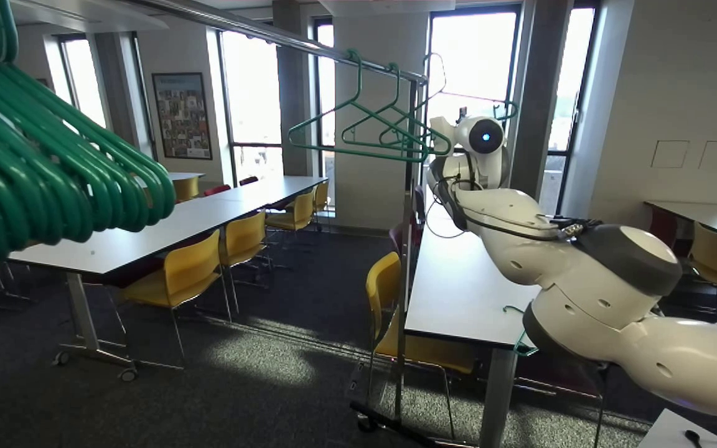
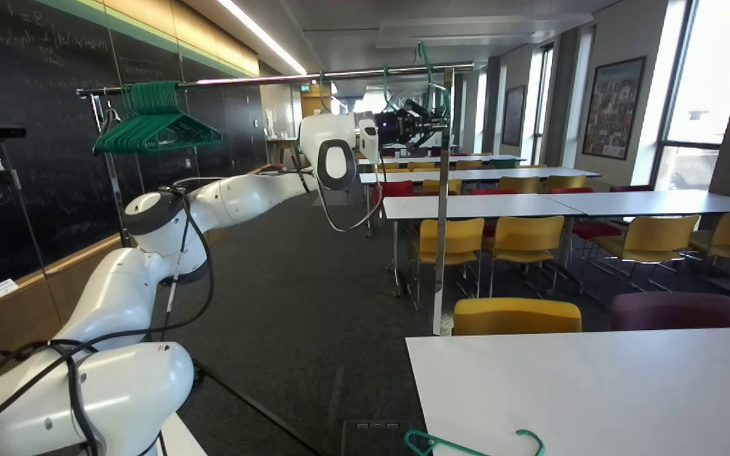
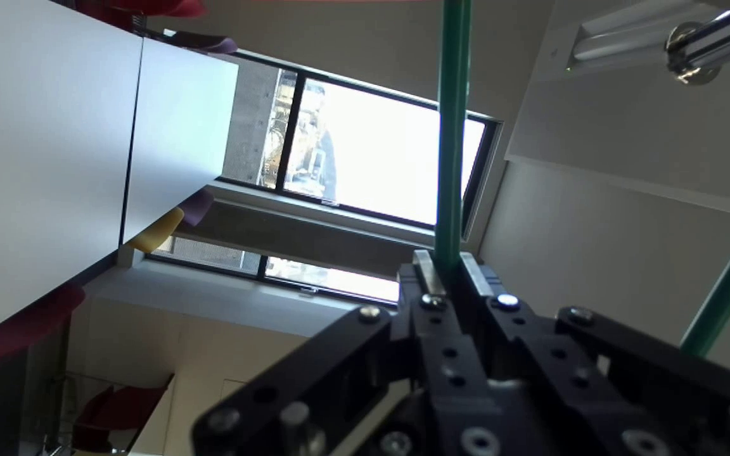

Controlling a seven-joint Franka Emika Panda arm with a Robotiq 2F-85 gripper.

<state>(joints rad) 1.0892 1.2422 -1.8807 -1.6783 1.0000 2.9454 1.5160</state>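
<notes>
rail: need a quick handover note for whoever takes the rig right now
Jaws: shut on a hanger, by one end of the rail.
Rail: a bunch of hangers toward the opposite end; a few spaced hangers nearer the jaws.
Table: a loose hanger lies on it, jutting over the edge.
Done: one hanger gripped, at rail height.
Left: probably seating it or lifting it clear; I can't tell whether the rail bears it.

arm (image 2: 108, 285): 1 | gripper (image 3: 451, 269): 1 | rack (image 2: 442, 221): 1 | hangers (image 1: 41, 205): many (overlapping, uncountable)
</notes>
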